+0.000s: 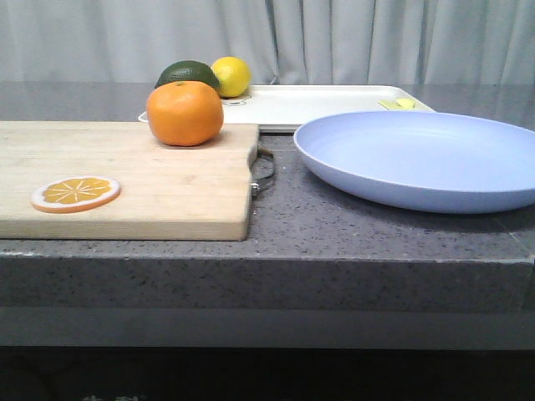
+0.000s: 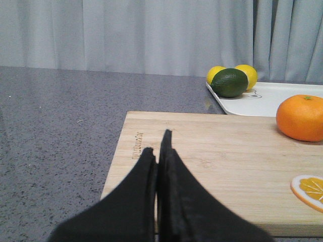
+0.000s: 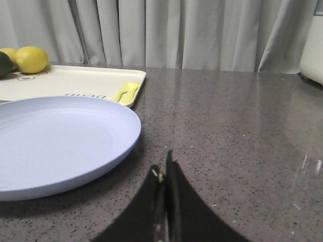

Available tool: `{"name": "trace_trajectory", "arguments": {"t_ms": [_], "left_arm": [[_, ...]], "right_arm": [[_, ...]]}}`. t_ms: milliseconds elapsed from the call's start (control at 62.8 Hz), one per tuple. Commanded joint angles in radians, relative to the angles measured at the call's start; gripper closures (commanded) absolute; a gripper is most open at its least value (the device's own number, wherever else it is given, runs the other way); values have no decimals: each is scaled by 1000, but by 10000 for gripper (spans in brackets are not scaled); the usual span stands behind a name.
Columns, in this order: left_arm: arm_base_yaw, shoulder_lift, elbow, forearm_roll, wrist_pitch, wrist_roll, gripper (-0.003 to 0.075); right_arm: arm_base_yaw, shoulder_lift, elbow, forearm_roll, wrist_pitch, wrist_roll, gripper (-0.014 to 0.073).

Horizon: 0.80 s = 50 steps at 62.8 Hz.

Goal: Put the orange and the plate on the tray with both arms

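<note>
The orange (image 1: 185,113) sits on the far right part of a wooden cutting board; it also shows in the left wrist view (image 2: 302,117). The lavender-blue plate (image 1: 426,159) lies on the counter at the right, in front of the off-white tray (image 1: 318,104). The plate (image 3: 55,141) and tray (image 3: 75,80) also show in the right wrist view. My left gripper (image 2: 157,143) is shut and empty over the board's left part, well short of the orange. My right gripper (image 3: 164,166) is shut and empty, beside the plate's rim. Neither gripper shows in the front view.
The cutting board (image 1: 125,180) holds a flat orange slice (image 1: 76,193) near its front and has a metal handle (image 1: 264,171). A lemon (image 1: 231,76) and a dark green fruit (image 1: 187,74) sit at the tray's far left. A small yellow item (image 1: 399,104) lies on the tray's right.
</note>
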Motion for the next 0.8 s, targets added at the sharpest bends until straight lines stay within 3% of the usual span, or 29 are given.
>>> {"name": "trace_trajectory", "arguments": {"t_ms": [0, 780], "left_arm": [[-2, -20, 6, -9, -82, -5, 738], [-2, -20, 6, -9, -123, -5, 738]], "right_arm": [[-6, -24, -5, -6, -88, 1, 662], [-6, -24, -5, -6, -88, 1, 662]]}}
